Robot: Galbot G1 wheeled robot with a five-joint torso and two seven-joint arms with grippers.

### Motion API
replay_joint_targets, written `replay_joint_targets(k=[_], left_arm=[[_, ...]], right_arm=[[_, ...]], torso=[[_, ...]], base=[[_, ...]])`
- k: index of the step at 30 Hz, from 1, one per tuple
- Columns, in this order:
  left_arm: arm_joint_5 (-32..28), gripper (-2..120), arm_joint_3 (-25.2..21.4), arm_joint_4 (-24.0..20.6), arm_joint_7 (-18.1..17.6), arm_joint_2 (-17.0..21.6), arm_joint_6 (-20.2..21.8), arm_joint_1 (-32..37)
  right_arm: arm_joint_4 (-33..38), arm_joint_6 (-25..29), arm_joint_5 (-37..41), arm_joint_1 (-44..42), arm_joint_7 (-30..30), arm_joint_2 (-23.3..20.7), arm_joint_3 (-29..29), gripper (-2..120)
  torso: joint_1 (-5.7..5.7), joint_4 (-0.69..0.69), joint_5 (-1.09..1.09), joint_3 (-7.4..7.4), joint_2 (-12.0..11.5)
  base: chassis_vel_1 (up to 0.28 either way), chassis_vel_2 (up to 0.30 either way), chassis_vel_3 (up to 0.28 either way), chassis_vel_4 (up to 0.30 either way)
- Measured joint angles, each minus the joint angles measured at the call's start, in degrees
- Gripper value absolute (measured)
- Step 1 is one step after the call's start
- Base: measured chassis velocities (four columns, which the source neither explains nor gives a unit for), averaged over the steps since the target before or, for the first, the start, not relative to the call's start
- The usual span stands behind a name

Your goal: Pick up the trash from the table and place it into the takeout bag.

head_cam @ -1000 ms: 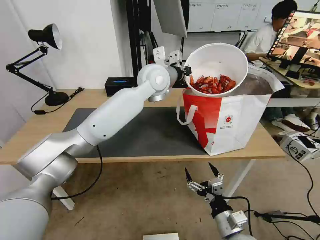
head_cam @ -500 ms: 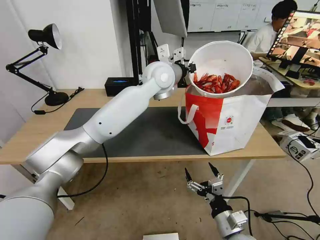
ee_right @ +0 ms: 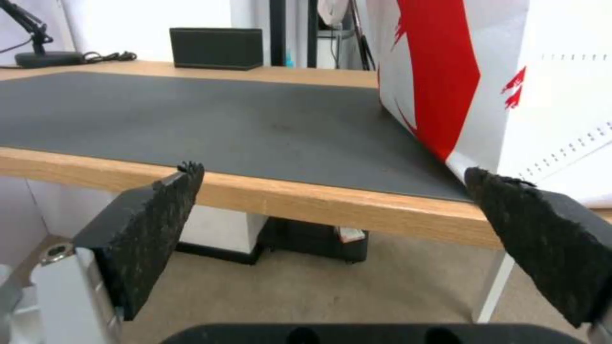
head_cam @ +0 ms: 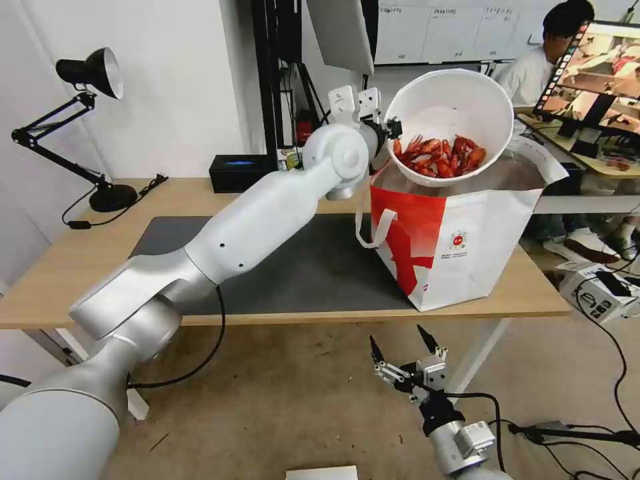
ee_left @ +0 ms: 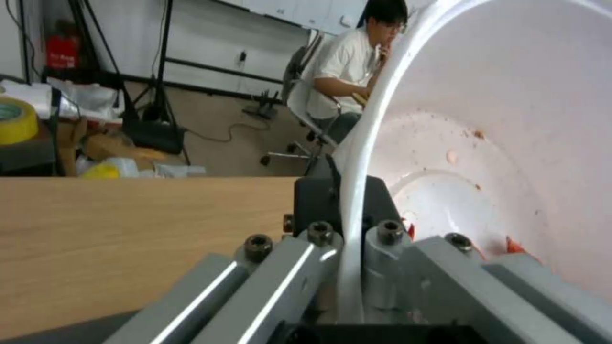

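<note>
Left pincer [head_cam: 393, 127] gripping white bowl [head_cam: 453, 100] (tilted), above takeout bag [head_cam: 460, 247], table [head_cam: 87, 260]

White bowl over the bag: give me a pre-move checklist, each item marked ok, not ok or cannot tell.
1. Left gripper shut on the white bowl rim: ok.
2. Bowl above the takeout bag opening: ok.
3. Red shells inside the tilted bowl, none spilled: ok.
4. Bag upright on the table: ok.
5. Room left inside the bag: cannot tell.
6. Right gripper open, parked below the table edge: ok.
</note>
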Motion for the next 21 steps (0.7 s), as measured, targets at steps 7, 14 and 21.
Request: replay_joint_targets(k=[7, 14, 21], left_arm=[[1.4, 0, 1.4, -2.4, 1.6, 2.0, -0.9, 0.5], [1.1, 0, 2.6, -5.2, 2.2, 4.1, 0.5, 0.9], [0.4, 0, 3.1, -6.7, 2.2, 5.3, 1.9, 1.1]], right_arm=[[0.0, 0.0, 0.0, 0.0, 0.0, 0.0, 0.0, 100], [0.0, 0.0, 0.0, 0.0, 0.0, 0.0, 0.0, 100], [0.0, 0.0, 0.0, 0.0, 0.0, 0.0, 0.0, 100]], torso=[[0.0, 0.0, -0.01, 0.0, 0.0], [0.0, 0.0, -0.01, 0.0, 0.0], [0.0, 0.0, -0.01, 0.0, 0.0]], base=[[0.0, 0.0, 0.0, 0.0], [0.0, 0.0, 0.0, 0.0], [0.0, 0.0, 0.0, 0.0]])
